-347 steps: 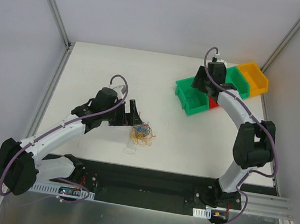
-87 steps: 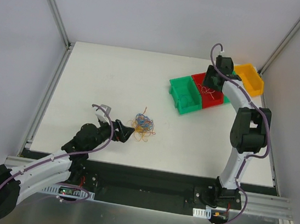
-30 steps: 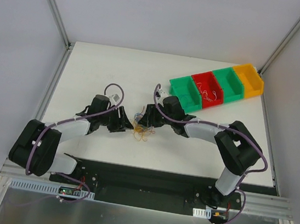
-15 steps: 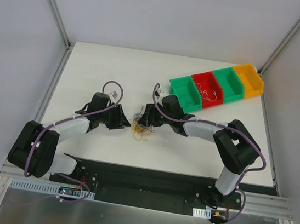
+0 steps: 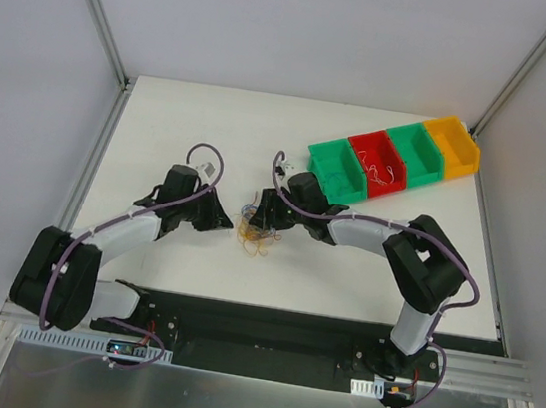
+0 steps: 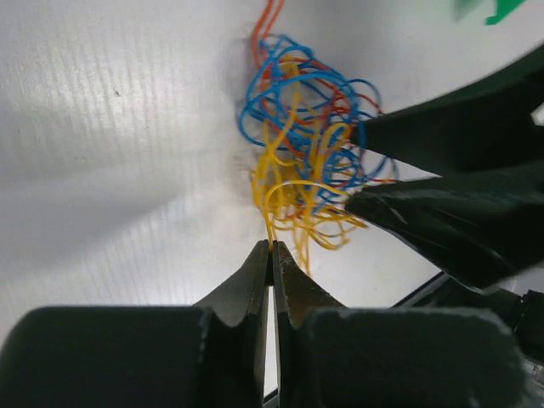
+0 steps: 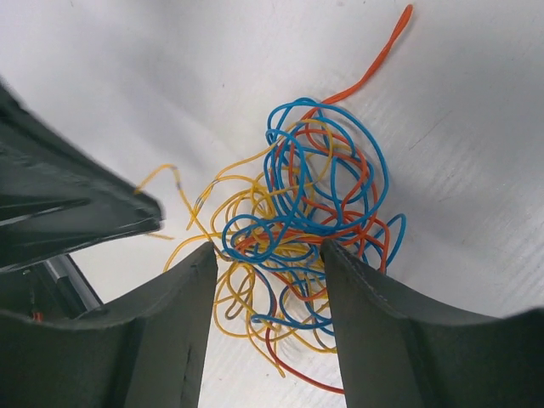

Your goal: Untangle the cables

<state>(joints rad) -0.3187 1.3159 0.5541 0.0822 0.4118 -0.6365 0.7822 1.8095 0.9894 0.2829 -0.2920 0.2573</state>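
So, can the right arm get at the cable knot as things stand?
Probably yes: the right gripper is open astride the cable knot, nothing between. The left gripper, shut on a yellow strand, sits at the opposite edge.

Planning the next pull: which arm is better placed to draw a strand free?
Probably left: the left gripper is shut on a yellow cable at the edge of the tangle, ready to pull; the right gripper is open, straddling it.

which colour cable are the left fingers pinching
The yellow cable: one strand runs into the shut left fingers, while the blue and red cables lie beyond their tips.
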